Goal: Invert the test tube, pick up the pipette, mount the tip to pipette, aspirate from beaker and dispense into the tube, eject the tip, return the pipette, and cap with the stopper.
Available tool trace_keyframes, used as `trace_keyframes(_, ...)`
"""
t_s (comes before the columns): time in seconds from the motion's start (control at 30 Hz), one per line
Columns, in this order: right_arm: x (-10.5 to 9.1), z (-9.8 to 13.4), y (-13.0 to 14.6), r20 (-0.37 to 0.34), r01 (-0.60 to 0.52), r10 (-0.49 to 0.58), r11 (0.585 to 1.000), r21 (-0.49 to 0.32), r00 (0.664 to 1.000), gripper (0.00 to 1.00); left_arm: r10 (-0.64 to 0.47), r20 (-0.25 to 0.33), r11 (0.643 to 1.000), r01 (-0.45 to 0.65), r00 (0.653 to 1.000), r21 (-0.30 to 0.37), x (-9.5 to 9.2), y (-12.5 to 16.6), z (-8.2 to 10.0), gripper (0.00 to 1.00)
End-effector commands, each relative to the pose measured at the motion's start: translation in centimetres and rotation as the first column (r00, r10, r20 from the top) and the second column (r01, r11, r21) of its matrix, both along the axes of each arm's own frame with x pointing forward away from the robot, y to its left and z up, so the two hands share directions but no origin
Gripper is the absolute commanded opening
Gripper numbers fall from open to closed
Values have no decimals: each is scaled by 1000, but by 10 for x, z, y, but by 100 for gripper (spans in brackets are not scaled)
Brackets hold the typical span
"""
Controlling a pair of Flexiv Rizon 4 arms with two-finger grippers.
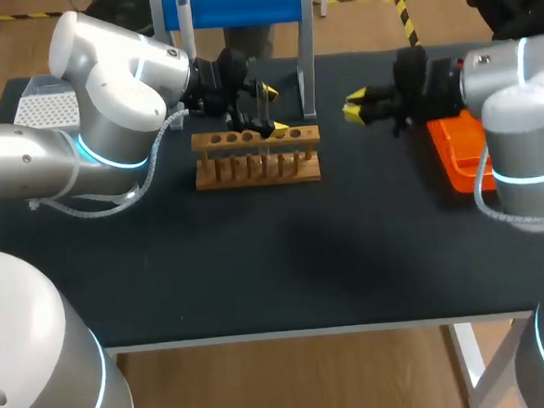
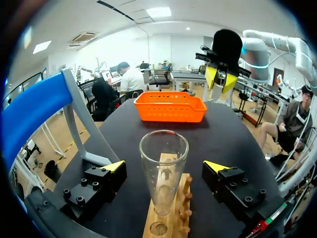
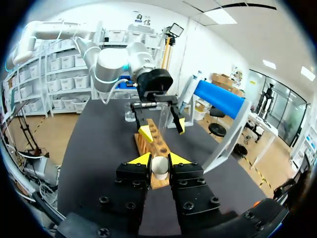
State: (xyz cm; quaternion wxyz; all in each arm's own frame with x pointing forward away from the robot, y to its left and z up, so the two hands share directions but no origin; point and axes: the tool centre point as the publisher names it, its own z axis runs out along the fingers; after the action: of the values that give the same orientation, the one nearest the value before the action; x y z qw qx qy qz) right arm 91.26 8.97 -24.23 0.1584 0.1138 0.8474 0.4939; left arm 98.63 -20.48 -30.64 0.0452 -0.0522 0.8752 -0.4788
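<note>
Lab, black table [image 1: 257, 261], wooden tube rack [image 1: 258, 172], glass test tube [image 2: 163, 171]

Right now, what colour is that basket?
The basket is orange, clearest in the left wrist view.

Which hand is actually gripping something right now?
The right hand: it is shut on the white stopper. The left hand stands open, not touching the test tube that is upright between its fingers.

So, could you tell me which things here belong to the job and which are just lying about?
Job: test tube, wooden rack, stopper, beaker, white tip box, blue stand.
Lying about: orange basket, with no stated use.
</note>
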Motion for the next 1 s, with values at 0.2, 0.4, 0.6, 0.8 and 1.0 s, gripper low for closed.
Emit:
trace_keyframes(0.2, 19, 29, 24, -113, -205, 196, 977, -67, 974, 0, 1, 0, 1000, -1, 1000, -1, 0, 0, 0, 100)
trace_keyframes(0.4, 28, 45, 42, -153, -253, 240, 964, -77, 959, 0, 1, 0, 1000, -1, 1000, -1, 0, 0, 0, 100)
trace_keyframes(0.6, 34, 51, 53, -172, -279, 260, 956, -95, 950, 0, 1, 0, 1000, -1, 1000, -1, 0, 0, 0, 100)
trace_keyframes(0.8, 42, 47, 62, -194, -292, 269, 951, -105, 943, 0, 1, 0, 1000, -1, 1000, -1, 0, 0, 0, 100)
trace_keyframes(1.0, 50, 46, 73, -212, -298, 272, 949, -101, 939, 0, 1, 0, 1000, -1, 1000, -1, 0, 0, 0, 100)
